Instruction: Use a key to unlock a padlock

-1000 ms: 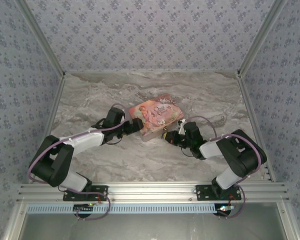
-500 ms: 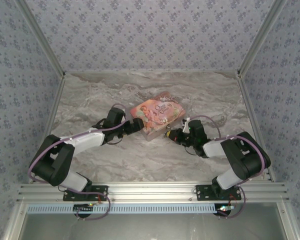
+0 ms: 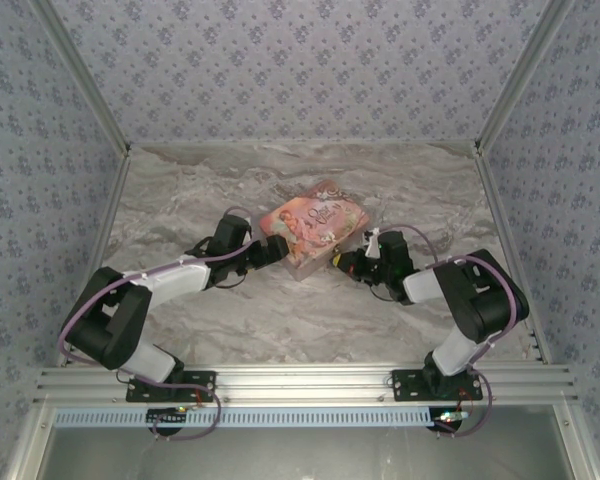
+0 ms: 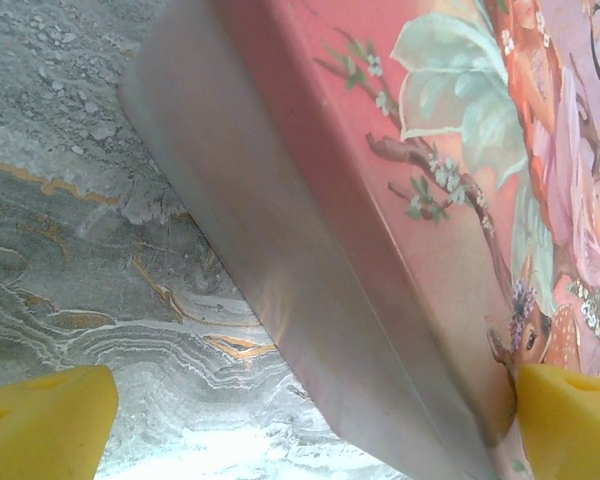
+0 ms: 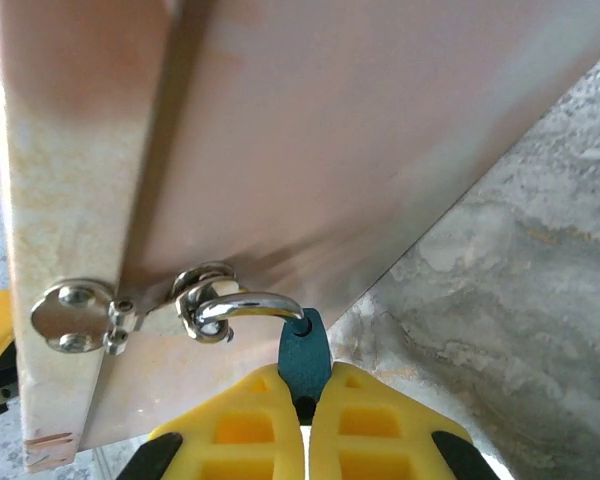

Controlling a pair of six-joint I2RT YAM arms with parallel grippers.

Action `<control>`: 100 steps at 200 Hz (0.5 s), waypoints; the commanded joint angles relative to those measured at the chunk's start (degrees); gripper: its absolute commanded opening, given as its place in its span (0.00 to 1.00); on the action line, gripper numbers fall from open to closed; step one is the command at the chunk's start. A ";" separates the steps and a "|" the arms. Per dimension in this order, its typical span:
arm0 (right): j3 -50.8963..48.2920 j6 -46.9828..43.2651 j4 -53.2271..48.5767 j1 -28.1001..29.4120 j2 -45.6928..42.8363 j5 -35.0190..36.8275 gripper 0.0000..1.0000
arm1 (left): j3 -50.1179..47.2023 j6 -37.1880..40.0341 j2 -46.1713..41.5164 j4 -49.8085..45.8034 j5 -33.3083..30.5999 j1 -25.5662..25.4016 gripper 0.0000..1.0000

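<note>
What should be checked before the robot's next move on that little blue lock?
1. Right gripper shut on the padlock body: ok.
2. Shackle passes through the metal loop on the pink box: ok.
3. Box braced: not ok. The left gripper is open, astride the box's edge, with one finger clear of it.
4. Key's whereabouts: cannot tell.
5. Shackle released from the padlock body: cannot tell.
</note>
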 commanded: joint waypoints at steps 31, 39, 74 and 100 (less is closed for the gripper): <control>1.68 1.04 7.56 -4.26 1.10 -4.34 0.00 | -2.52 0.71 2.03 -8.29 -3.75 1.32 1.00; 2.14 1.33 7.74 -4.72 1.34 -5.13 0.00 | -2.64 0.78 1.95 -8.37 -3.63 1.47 0.99; 3.98 1.09 5.50 -6.06 1.63 -7.12 0.00 | -3.08 0.83 1.85 -8.29 -3.53 2.02 0.99; 6.77 -2.43 -1.31 -5.58 2.04 -7.91 0.00 | -3.49 0.66 1.96 -7.85 -3.45 2.16 0.99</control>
